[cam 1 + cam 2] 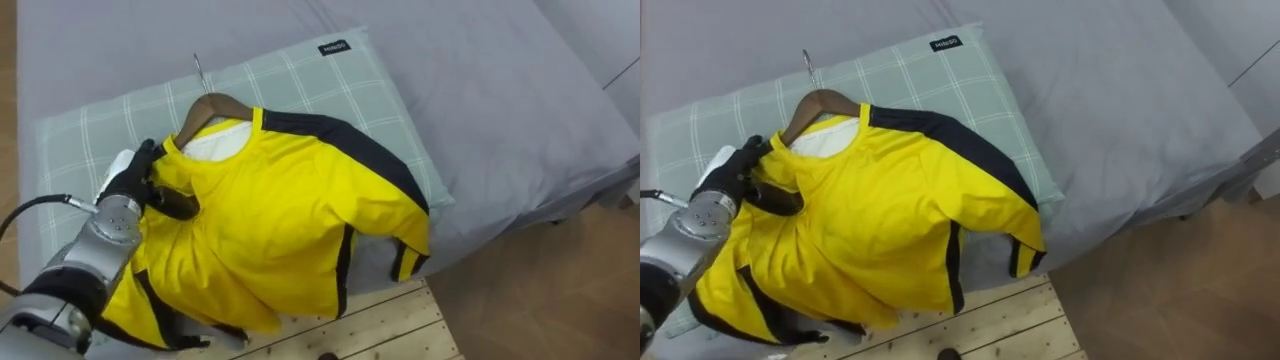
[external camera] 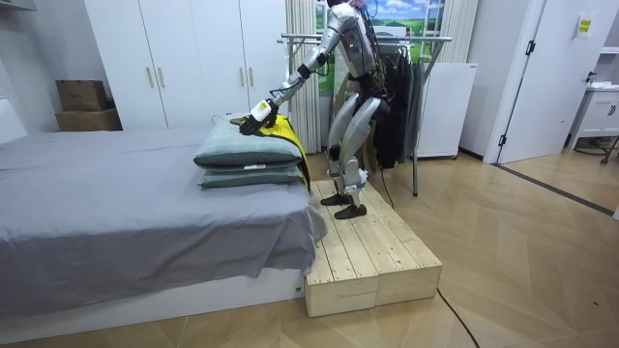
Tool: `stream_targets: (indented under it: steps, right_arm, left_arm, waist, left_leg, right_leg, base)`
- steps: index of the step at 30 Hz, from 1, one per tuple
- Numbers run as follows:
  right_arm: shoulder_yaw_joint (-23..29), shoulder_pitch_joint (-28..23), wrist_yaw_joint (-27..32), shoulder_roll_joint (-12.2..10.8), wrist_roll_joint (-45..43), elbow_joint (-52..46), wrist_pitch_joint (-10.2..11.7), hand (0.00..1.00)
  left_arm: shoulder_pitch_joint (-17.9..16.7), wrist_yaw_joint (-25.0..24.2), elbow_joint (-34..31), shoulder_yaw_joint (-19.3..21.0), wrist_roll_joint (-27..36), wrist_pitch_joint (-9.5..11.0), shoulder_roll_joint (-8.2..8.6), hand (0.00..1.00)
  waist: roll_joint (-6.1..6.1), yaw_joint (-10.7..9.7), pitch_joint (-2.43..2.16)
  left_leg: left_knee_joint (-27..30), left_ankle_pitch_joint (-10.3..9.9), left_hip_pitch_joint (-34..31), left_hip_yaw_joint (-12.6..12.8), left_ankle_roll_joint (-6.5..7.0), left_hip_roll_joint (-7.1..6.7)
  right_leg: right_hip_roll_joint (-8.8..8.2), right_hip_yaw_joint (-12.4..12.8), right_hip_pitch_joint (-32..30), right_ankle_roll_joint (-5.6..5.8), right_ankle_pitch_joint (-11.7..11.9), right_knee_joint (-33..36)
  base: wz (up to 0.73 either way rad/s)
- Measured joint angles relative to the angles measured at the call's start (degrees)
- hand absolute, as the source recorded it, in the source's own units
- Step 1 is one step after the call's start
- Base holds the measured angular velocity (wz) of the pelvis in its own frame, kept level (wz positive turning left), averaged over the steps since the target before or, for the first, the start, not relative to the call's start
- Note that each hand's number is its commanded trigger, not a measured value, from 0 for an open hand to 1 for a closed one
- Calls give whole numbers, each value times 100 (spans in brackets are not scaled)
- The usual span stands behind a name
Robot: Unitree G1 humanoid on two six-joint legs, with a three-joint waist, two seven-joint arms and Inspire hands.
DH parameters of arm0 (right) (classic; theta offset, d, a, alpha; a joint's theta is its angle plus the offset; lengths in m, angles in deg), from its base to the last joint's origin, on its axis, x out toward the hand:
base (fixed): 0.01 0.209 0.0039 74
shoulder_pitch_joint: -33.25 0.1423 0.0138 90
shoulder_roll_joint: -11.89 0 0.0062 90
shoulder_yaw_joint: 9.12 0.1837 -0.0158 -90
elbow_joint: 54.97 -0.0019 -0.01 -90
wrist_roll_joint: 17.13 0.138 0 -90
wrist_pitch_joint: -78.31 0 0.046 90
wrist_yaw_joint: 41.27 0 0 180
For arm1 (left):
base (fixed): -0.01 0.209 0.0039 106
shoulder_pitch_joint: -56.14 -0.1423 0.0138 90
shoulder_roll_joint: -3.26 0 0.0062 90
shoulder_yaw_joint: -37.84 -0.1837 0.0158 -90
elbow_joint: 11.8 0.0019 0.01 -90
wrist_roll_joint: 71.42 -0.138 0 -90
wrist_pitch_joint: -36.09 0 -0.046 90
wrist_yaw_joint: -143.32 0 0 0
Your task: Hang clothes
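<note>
Yellow shirt [image 1: 290,220], already on its wooden hanger [image 1: 205,105], is laid on the checked pillow [image 1: 330,80] mid-frame. The left hand is open at the collar's left, probably for lifting to the rack [image 2: 387,39].

hanger [image 1: 208,99]: mostly under jersey [image 1: 290,220] | bed [image 1: 500,100]: cut off by edges

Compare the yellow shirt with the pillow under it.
The yellow shirt is bright with black trim; the pillow is pale green, checked. The shirt is on a wooden hanger, the left hand at its shoulder; the pillow has no hanger. The shirt droops over the bed edge; the pillow lies flat. Both are fabric.
</note>
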Motion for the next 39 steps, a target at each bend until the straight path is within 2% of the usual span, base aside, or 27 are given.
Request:
stream_targets:
  steps: [2, 3, 4, 5, 9, 15, 20, 39]
  right_arm:
    - [3, 1, -8, 0, -22, -14, 3, 0]
    - [3, 1, -14, 0, -22, -21, 3, 0]
    - [6, 4, -44, 0, -22, -32, 5, 0]
    - [8, 3, -69, 0, -19, -33, 5, 0]
    - [8, -30, -190, 9, -18, -33, 6, 0]
    - [8, -30, -204, 9, 4, -20, 5, 0]
    - [14, -34, -206, 9, 5, -25, 5, 0]
    - [222, -35, -221, 6, 132, -27, 3, 0]
  left_arm:
    - [5, 12, -93, -153, -574, -56, -28, 0]
    - [5, 20, -102, -238, -724, -56, -47, 11]
    - [8, 34, -113, -345, -948, -56, -74, 58]
    - [9, 40, -119, -373, -1043, -57, -82, 100]
    - [15, 142, -191, -664, -1506, -82, -119, 100]
    - [23, 445, -272, -683, -1720, -99, -242, 100]
    - [20, 545, -269, -673, -1743, -220, -245, 100]
    - [-75, 519, -253, -524, -1748, -117, -212, 100]
  waist:
    - [0, -40, 0]
    - [0, -57, 0]
    - [0, -88, 0]
    - [1, -102, 0]
    - [8, -125, 4]
    - [17, -126, 9]
    - [20, -120, 11]
    - [0, -95, 27]
  left_leg:
    - [3, -7, -6, 6, 10, 0]
    - [3, -8, -3, 10, 10, 1]
    - [3, -8, 4, 21, 11, 3]
    - [3, -8, 5, 25, 11, 4]
    - [0, -10, 10, 38, 11, 9]
    - [-4, -9, 25, 48, 12, 9]
    - [-11, -9, 31, 51, 12, 9]
    - [-10, -40, 60, 125, 4, 34]
  right_leg:
    - [-4, 0, -12, 3, -2, 9]
    - [-6, 2, -11, 3, -2, 13]
    - [-6, 6, -9, 3, -2, 17]
    - [-6, 7, -9, 3, -2, 18]
    - [-4, 10, -10, 2, -2, 20]
    - [-4, 18, -7, 1, -2, 24]
    - [-4, 23, -7, -2, -4, 24]
    - [8, 69, -8, -2, -5, 26]
  base:
    - [0]
    - [0]
    - [-4]
    - [-4]
    - [0]
    - [0]
    - [0]
    - [0]
